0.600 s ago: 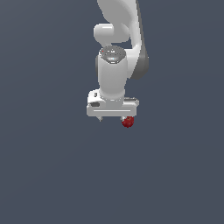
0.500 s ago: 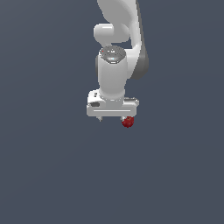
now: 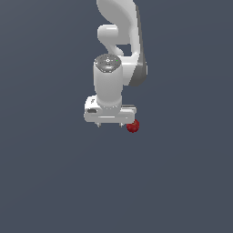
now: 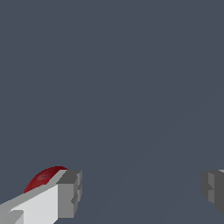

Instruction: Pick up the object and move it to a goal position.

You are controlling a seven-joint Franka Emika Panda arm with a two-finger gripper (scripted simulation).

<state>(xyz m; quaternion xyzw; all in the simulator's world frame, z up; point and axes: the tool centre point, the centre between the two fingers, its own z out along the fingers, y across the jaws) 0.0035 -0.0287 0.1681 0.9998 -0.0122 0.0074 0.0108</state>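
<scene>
The object is a small dark red glossy ball lying on the grey floor. It peeks out just past the white gripper's end on the exterior view's right. In the wrist view the object shows behind one grey fingertip, outside the gap between the fingers. The other fingertip stands far off across the picture. The gripper is open and nothing lies between its fingers. The hand points straight down, close above the floor.
The white arm rises behind the hand toward the top of the exterior view. Plain dark grey floor lies all around. No goal marker shows.
</scene>
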